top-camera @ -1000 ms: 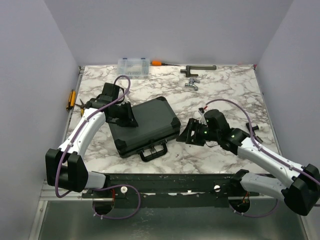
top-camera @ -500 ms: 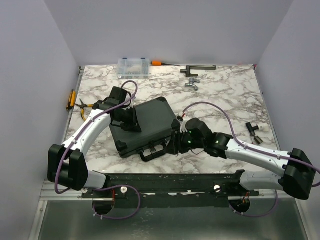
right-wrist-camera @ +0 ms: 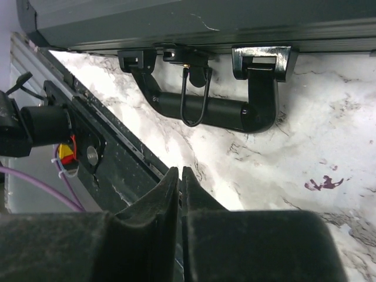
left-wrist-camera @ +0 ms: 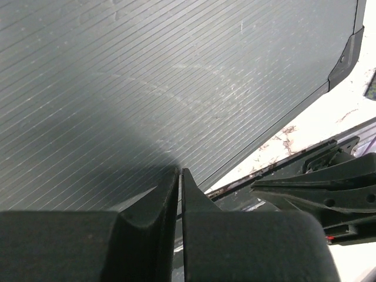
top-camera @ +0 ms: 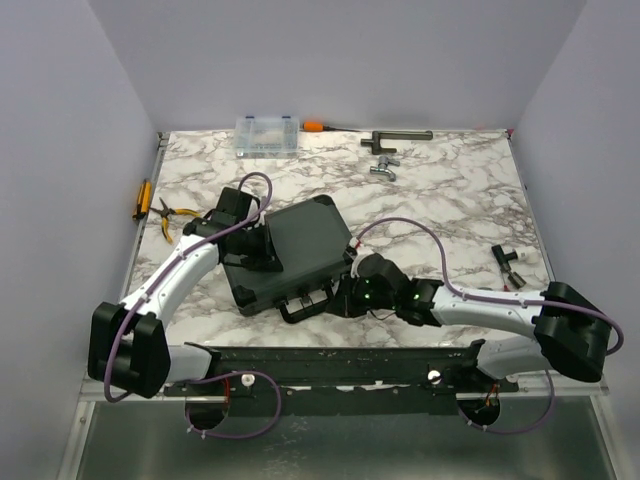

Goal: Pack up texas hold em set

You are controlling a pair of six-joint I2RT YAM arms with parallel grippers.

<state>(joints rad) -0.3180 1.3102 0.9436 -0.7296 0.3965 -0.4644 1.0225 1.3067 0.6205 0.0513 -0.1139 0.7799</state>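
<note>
The texas hold em set shows as a dark-grey hard case (top-camera: 305, 240), closed and lying flat at the table's middle left, its handle (top-camera: 308, 303) toward the near edge. My left gripper (top-camera: 260, 262) is shut and rests low over the lid's left part. In the left wrist view the ribbed lid (left-wrist-camera: 153, 76) fills the frame above the closed left gripper (left-wrist-camera: 180, 174). My right gripper (top-camera: 346, 297) is shut, low at the case's front right corner. In the right wrist view the right gripper (right-wrist-camera: 180, 173) holds nothing, and the handle (right-wrist-camera: 205, 111) lies ahead of it under the case's front edge.
A clear organiser box (top-camera: 267, 133), an orange screwdriver (top-camera: 315, 126) and metal tools (top-camera: 395, 137) line the far edge. Pliers (top-camera: 170, 212) lie left of the case. A small metal part (top-camera: 508, 262) sits at the right. A black rail (top-camera: 330, 360) runs along the near edge.
My right arm swung left from the open marble to the case's front by the handle, and its jaws closed. My left gripper slid a little nearer across the lid.
</note>
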